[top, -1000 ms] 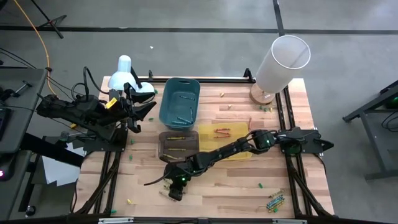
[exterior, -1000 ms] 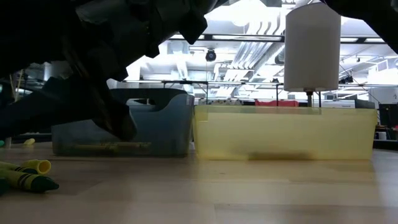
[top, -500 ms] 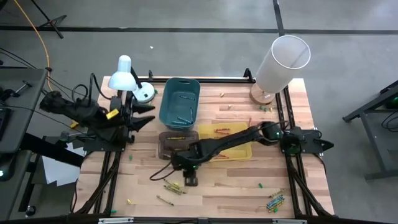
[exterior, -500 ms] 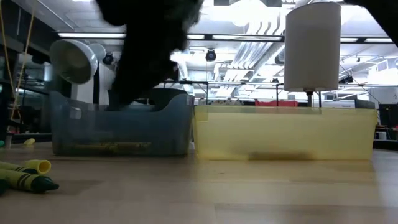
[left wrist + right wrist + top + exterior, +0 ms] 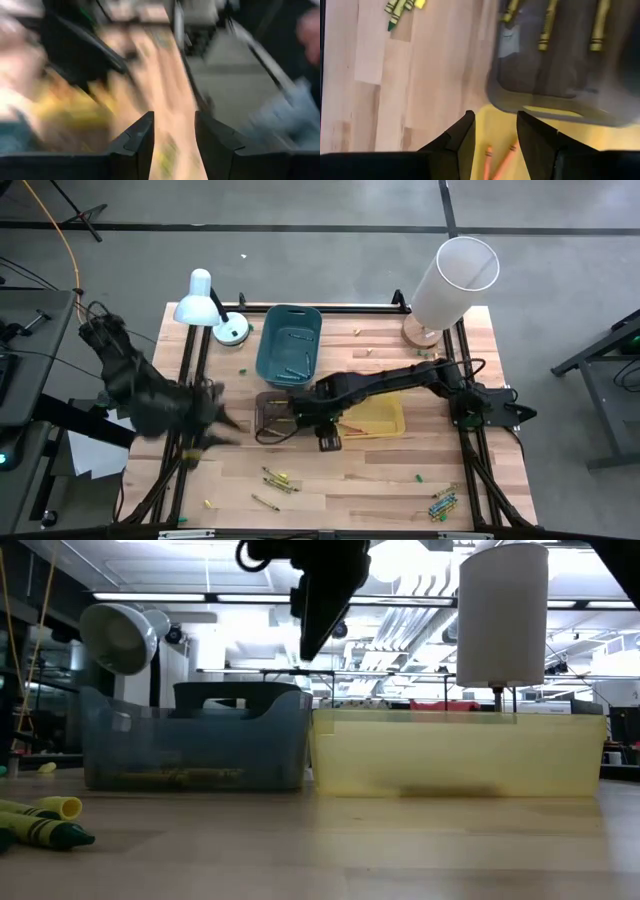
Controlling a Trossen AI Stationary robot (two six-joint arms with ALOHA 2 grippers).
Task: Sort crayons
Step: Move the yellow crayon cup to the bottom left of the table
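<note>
The crayons [image 5: 273, 477] are scattered over the bench [image 5: 380, 490]: a few yellow and green ones lie loose near its front edge, a bundle [image 5: 443, 504] sits at the front right corner, and small bits dot the back and right areas. More are already in containers: yellow ones in the dark bin [image 5: 268, 412] at the middle of the bench, orange ones in the yellow bin [image 5: 385, 420] just beside it, and a few in the blue bin [image 5: 288, 344] toward the back edge. The right gripper [image 5: 328, 438] hangs above the seam between the dark and yellow bins, its fingers spread apart with nothing between them. The left gripper [image 5: 212, 430] is blurred at the bench's left edge; its fingers [image 5: 135, 145] stand apart with nothing seen in the gap. A white desk lamp [image 5: 203, 302] stands at the back left corner and a tall white cylinder [image 5: 452, 280] at the back right corner.
</note>
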